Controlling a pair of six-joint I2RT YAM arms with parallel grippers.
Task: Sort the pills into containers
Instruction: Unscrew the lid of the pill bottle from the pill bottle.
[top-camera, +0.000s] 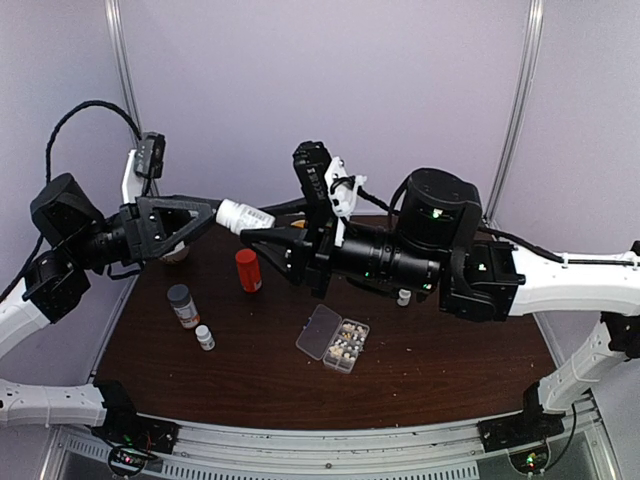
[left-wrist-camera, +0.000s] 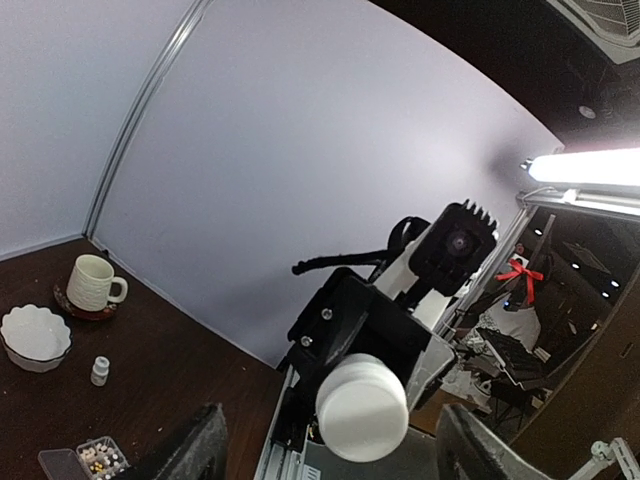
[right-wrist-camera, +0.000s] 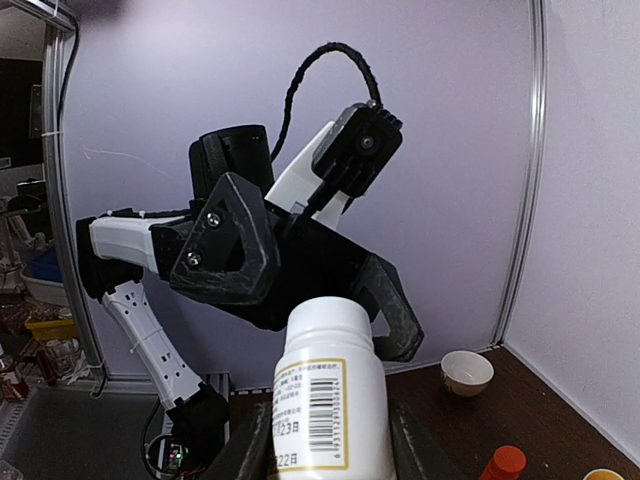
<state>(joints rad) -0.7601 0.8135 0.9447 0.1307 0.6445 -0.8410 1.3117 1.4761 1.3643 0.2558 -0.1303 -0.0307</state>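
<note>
My right gripper (right-wrist-camera: 330, 445) is shut on a white labelled bottle (right-wrist-camera: 330, 400) and holds it up above the table, cap first towards the left arm. My left gripper (left-wrist-camera: 332, 432) is open. Its fingers (left-wrist-camera: 190, 450) stand on either side of the bottle's white cap (left-wrist-camera: 362, 405) with a gap on each side. From above, the bottle (top-camera: 245, 216) bridges the left gripper (top-camera: 214, 213) and the right gripper (top-camera: 258, 229). The clear organizer box (top-camera: 318, 330) lies open on the table, with pills (top-camera: 346, 342) in its containers.
A red bottle (top-camera: 247, 270), a grey-capped bottle (top-camera: 181, 305) and two small white bottles (top-camera: 205, 337) (top-camera: 404, 297) stand on the dark table. A ribbed cup (left-wrist-camera: 92, 283) and a white bowl (left-wrist-camera: 35, 335) sit towards the back, below the right arm.
</note>
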